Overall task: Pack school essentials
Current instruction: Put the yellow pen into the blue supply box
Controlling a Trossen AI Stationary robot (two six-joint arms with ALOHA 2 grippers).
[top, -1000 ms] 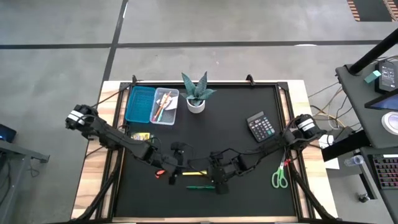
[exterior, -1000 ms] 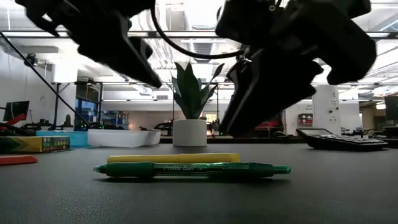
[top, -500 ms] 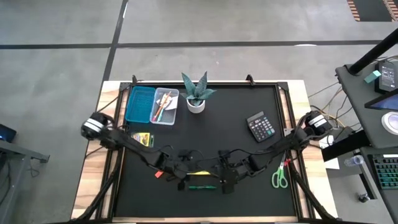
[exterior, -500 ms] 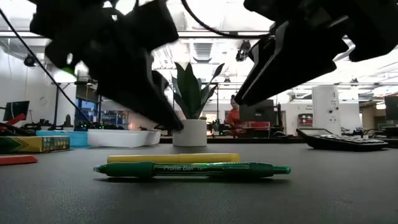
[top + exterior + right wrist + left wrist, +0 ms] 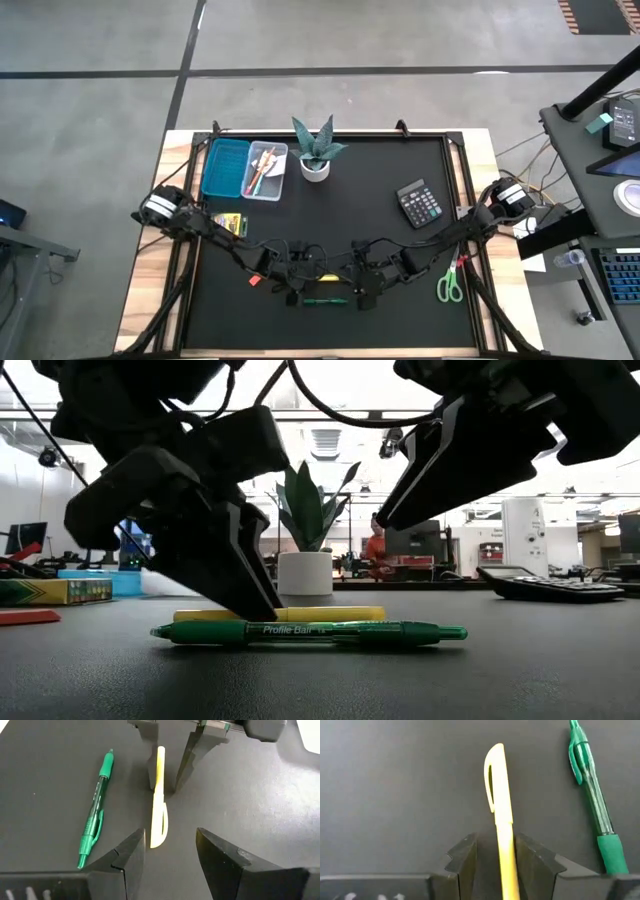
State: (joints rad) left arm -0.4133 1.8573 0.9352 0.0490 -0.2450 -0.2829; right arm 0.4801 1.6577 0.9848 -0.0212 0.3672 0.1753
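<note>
Reaching down, my left gripper (image 5: 495, 857) had its fingers spread on both sides of the yellow pen (image 5: 499, 815), ready to pinch. It lay on the table (image 5: 380, 150) beside the green pen (image 5: 310, 631). My right gripper (image 5: 167, 852) hung nearby, fingers spread, holding nothing.

The left hand (image 5: 496, 862) is lowered to the counter, its two fingers (image 5: 462, 860) parted and slanting down to the right, tips at the yellow pen. The right hand (image 5: 167, 852) is raised clear of the counter directly opposite the left hand, its fingers (image 5: 222, 857) spread wide and angled downward toward it.
</note>
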